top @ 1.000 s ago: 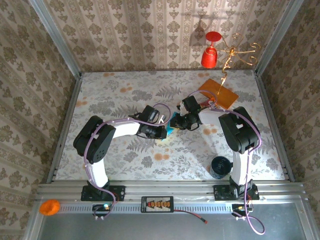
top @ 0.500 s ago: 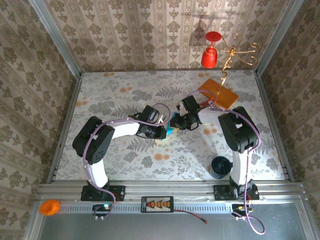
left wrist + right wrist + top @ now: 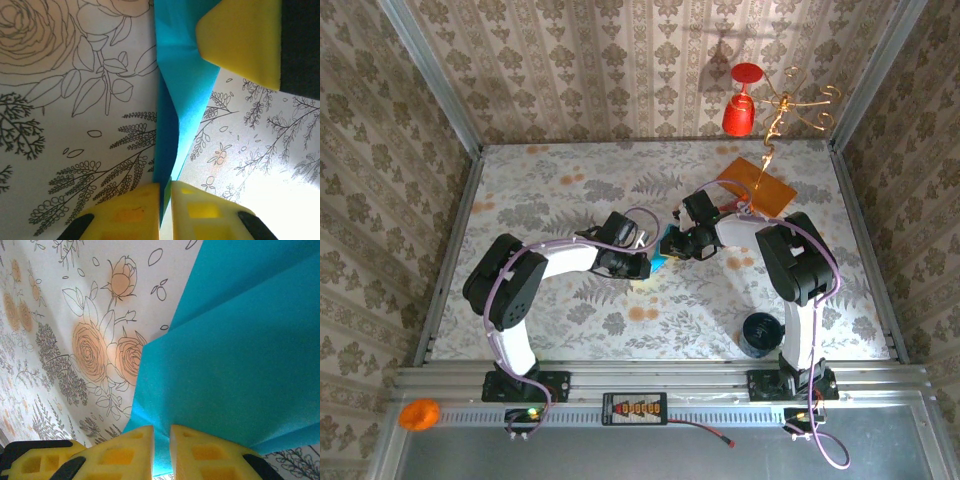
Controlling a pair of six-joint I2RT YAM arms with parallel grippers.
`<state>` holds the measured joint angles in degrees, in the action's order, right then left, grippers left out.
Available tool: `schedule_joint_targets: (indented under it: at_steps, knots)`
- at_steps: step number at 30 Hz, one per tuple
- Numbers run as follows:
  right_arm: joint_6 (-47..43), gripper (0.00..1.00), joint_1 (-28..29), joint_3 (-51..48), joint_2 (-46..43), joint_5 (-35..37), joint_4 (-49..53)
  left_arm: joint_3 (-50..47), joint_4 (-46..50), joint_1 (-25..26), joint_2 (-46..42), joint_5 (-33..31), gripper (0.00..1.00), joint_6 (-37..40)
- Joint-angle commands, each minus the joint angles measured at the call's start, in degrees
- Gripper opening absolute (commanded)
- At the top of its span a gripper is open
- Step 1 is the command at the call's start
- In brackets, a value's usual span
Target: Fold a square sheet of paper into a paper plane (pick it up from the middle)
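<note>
While both arms reach in toward each other over the floral table [image 3: 550, 190], the teal paper sheet [image 3: 661, 258] sits between their tips, left of the orange card [image 3: 760, 183], a little nearer the arm bases and clear of the card. Left gripper [image 3: 166, 199] is narrow, jaws almost together, around the sheet's edge but not closed on it. The left wrist view has a thin strip of teal between the two yellow fingers [image 3: 131, 212], with the sheet running away from them as an upright creased ridge. Right gripper [image 3: 161, 447] is also narrow, open a little at the sheet from the card's side. The right wrist view has the teal sheet showing through the gap between its yellow fingers [image 3: 210, 452], with overlapping folded layers spreading out past them. Far end of the ridge in the left wrist view meets a yellow pad [image 3: 240, 37] of the right gripper. Sheet is partly folded. Cannot tell whether its lower edge touches the table or hangs just over it. Behind the card, against the wallpaper, a red goblet [image 3: 742, 105] hangs foot-up off a gold wire stand [image 3: 800, 105]. Well toward the arm bases from the card, a dark round cup [image 3: 758, 333] stands by the right arm's column. Far left of the card, down on the front rail, lies an orange ball [image 3: 418, 413].
</note>
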<state>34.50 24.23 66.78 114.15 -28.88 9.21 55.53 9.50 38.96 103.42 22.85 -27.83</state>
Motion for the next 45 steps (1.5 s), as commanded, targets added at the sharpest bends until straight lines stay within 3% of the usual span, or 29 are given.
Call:
schedule_joint_targets:
  at_steps: [1,8,15,22,45]
  knots:
    - [-0.84,0.18,0.09,0.61,2.31,3.75,3.39,-1.32,3.97,-0.04,-0.41,-1.32,0.14,1.27]
    - [-0.74,0.18,0.10,0.63,2.24,3.65,3.36,-0.79,4.80,0.24,-0.38,-1.13,0.15,1.41]
    - [-0.51,0.18,-0.04,0.37,2.02,3.32,3.15,0.02,3.52,-0.02,-7.76,-5.40,0.24,1.08]
    - [0.12,0.18,-0.07,0.19,2.16,3.22,2.77,1.31,-1.76,1.14,-4.93,-1.00,0.17,-0.64]
    - [0.22,0.17,-0.17,0.72,2.45,3.75,4.04,3.90,0.61,2.13,2.14,-0.68,0.13,0.32]
